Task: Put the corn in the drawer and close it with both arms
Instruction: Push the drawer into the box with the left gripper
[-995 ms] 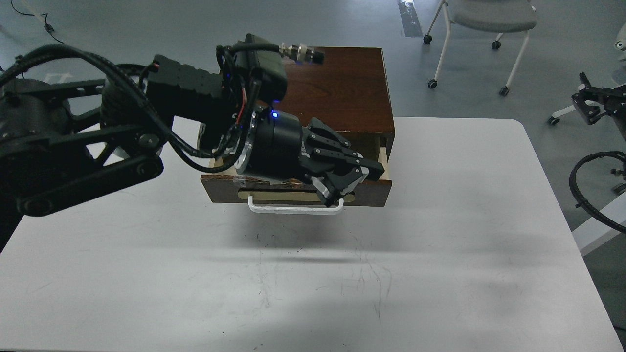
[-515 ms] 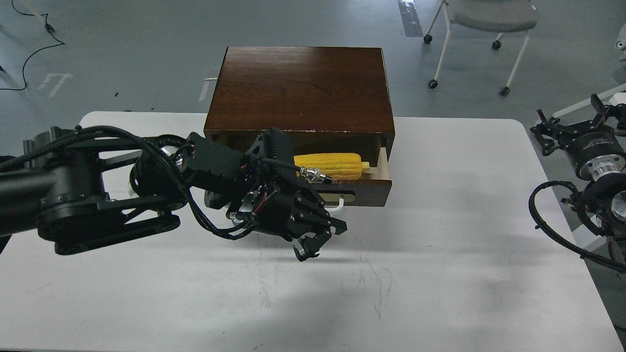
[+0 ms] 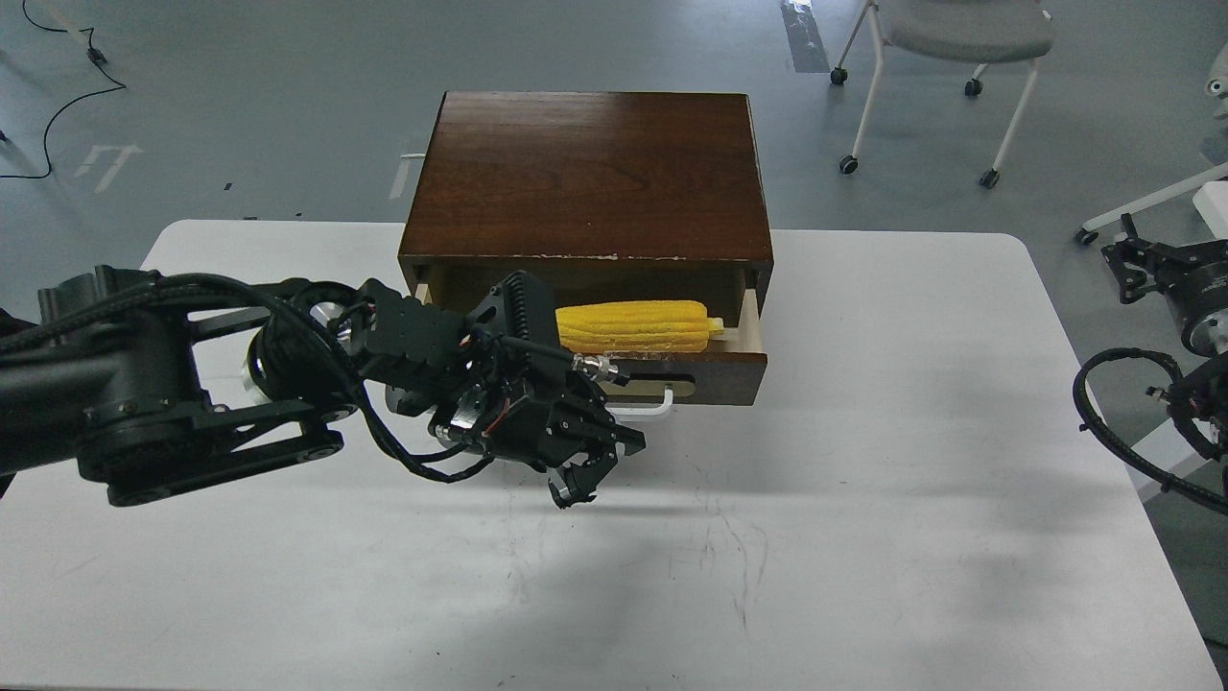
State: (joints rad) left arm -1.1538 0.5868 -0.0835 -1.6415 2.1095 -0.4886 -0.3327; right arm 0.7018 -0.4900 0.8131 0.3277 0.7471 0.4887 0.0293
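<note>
The yellow corn [image 3: 633, 327] lies lengthwise inside the open drawer [image 3: 721, 375], behind its dark brown front. The white bar handle [image 3: 645, 410] is partly hidden by my left arm. My left gripper [image 3: 574, 485] hangs well above the white table, in front of the drawer's left half. It is empty, with its claw fingers a little apart. My right gripper [image 3: 1132, 261] is at the far right edge, off the table, small and dark. Its fingers cannot be told apart.
The dark wooden cabinet [image 3: 590, 173] stands at the back middle of the white table [image 3: 863, 537]. A chair [image 3: 950, 58] on castors stands on the floor behind. Black cables [image 3: 1113, 422] hang by the table's right side.
My left gripper left the drawer, came down in front of it and shifted left. The corn now shows in the drawer. The right arm moved at the right edge.
</note>
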